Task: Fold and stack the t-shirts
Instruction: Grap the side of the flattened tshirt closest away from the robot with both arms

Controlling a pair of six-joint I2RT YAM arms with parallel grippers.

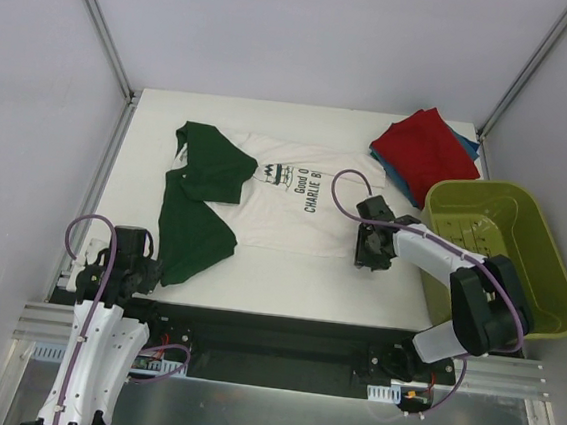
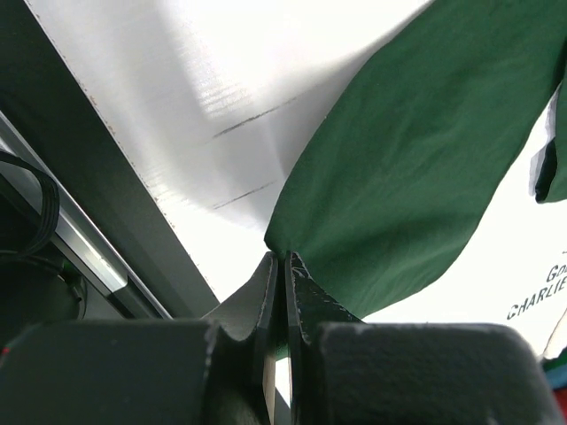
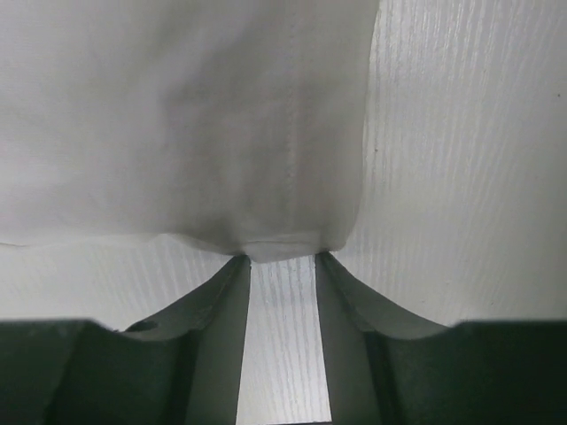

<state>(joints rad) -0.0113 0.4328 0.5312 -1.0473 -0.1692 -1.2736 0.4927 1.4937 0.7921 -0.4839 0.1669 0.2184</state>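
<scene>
The left pincer [image 2: 282,262] has its two fingers pressed flat together. They pinch the pointy tip of a dark green sleeve [image 2: 416,159]. This happens close to the near left edge of the table [image 1: 286,293], just beside the dark rail there.

The right pincer [image 3: 282,258] has its fingers partly spread, with a gap between them. The bottom hem of the cream shirt [image 3: 195,124] lies right at the fingertips. It bulges a little into the gap. I cannot tell if the fingers press on it.

That cream shirt [image 1: 263,216] lies spread out in the middle of the table. Its neck points left and its hem points right. Both green sleeves are on the left side, and the near one is big and a bit rumpled. Black letters [image 1: 306,187] run across the chest. The cloth looks soft and thin, with a stitched line along the hem.

A folded red shirt [image 1: 425,151] sits in the far right corner of the table. It lies on top of a folded blue shirt [image 1: 470,144], and only the blue edge peeks out.

An olive green basket [image 1: 550,260] stands at the right edge, partly off the table. It is smooth plastic with round corners. Inside I see only its own bumpy floor. It nearly touches the red shirt and sits close to the right arm.

A strip of white table shows between the cream shirt and the near edge. The table top is white with fine lines. White walls stand on three sides.
</scene>
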